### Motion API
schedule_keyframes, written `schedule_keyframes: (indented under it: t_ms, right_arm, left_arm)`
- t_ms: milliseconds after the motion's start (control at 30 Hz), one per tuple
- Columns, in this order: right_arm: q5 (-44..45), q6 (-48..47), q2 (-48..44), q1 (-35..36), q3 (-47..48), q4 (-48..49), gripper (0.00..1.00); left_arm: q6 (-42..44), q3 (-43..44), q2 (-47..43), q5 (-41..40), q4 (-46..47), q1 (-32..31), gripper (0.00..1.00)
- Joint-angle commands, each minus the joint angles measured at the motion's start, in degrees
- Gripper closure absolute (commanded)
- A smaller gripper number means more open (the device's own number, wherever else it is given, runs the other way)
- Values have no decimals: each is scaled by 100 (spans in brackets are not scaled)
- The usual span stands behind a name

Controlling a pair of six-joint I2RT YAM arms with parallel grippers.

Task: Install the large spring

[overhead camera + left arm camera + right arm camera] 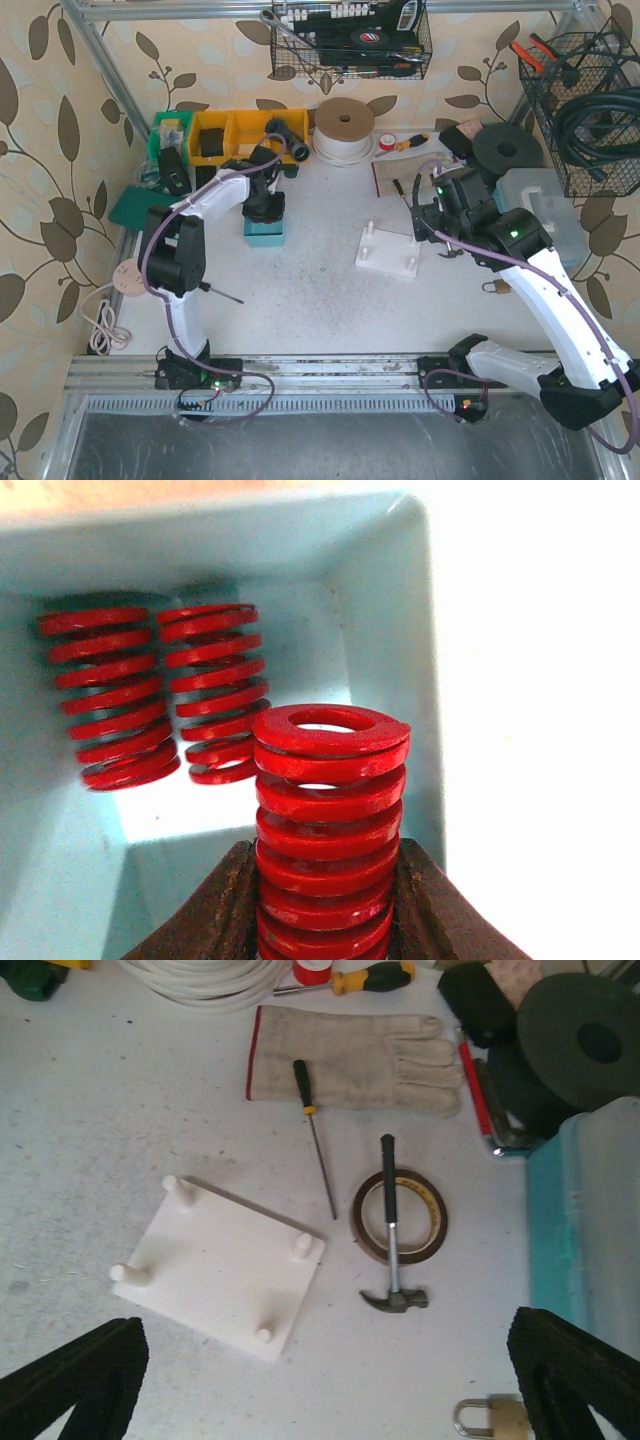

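Note:
My left gripper [328, 900] is shut on a large red coil spring [330, 810], held upright over the light blue bin [400, 610]. Two more red springs [115, 695] lie in the bin's far end. In the top view the left gripper [264, 205] sits over the teal bin [265, 235]. The white peg board [215, 1265] with several pegs lies on the table, also in the top view [388, 255]. My right gripper [330, 1380] is open and empty, hovering above the table near the board; it shows in the top view [437, 235].
A hammer [392, 1250] lies across a tape roll [400, 1218]; a thin screwdriver [315, 1135] and a work glove [360, 1055] lie beyond. A padlock [490, 1420] sits near right. A teal box [590, 1220], black discs, cable coil [343, 130] and yellow bins [225, 135] ring the back.

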Motion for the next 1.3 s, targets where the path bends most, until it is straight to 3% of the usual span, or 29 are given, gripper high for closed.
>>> schedule_keyframes:
  t_ms: [0,300,467,567,633,767,933,1067,1267]
  right_arm:
    - [-453,255,33,-15,160,29,1]
    - [-907,595,505,-21,651,-280,1]
    - [-1613,670,980,-413,1101,-347,0]
    - [-2838,674,1341,-1039,1355,-294,2]
    - [-3939,666,1585,-1406,1530,-268,9]
    - [-5050,476,2084,-1491,1810,-219,20]
    - [-5801,459,2424,-1469,1752,104,31]
    - [-6107,636,2464,-1242,1459,538,38]
    - [-6270,801,2624,-788,1332,743,40]
  left_arm:
    - [131,207,-788,17,-207,-33,100]
    - [397,165,-1394,-200,-22,-33,100]
    - [1063,-320,-1951,689,787,-49,100]
    - [1748,-606,-2208,1515,1343,-126,100]
    - [1944,-459,-2152,1609,1152,-258,100]
    - [2028,-716,-2300,1886,1546,-522,100]
    - [2617,-1507,-2681,2115,2803,-1135,100]
    - [2787,-1459,-2654,2284,2876,-1404,100]
    - [3046,-1315,-2736,2393,2731,-1717,100]
